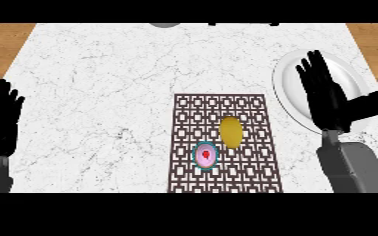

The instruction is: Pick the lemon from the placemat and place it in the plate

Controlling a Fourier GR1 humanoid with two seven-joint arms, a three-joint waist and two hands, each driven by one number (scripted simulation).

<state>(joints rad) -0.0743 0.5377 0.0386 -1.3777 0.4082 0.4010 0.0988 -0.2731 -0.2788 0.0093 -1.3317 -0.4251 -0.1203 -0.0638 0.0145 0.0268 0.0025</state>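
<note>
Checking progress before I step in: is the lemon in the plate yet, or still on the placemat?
Still on the placemat. The lemon lies on it beside a small round object; the right hand is open over the plate.

- The bench looks like white marble with fine grey veins, smooth; wood shows at its far corners.
- The placemat on it is a dark brown openwork lattice, matt.
- The lemon is smooth yellow.
- The plate, right of the placemat, is plain glossy white.
- Both hands are matt black.
</note>
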